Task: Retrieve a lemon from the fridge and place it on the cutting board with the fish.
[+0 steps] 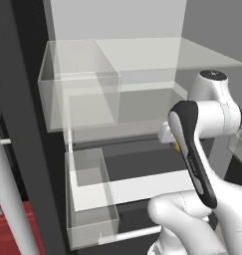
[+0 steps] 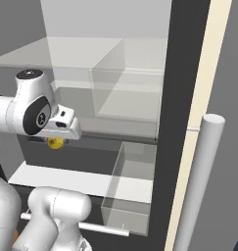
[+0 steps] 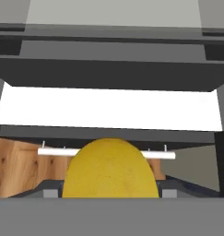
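One lemon (image 3: 110, 169), one gripper (image 2: 56, 139), inside the open fridge (image 1: 142, 55).
The gripper grasps the single yellow lemon (fingers pressed at both its sides) — above a white shelf (image 1: 152, 185), beside two clear bins (image 1: 77, 99) — wood floor (image 3: 21, 168) below.

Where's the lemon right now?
The lemon sits between the gripper jaws inside the open fridge, beside the clear bins.
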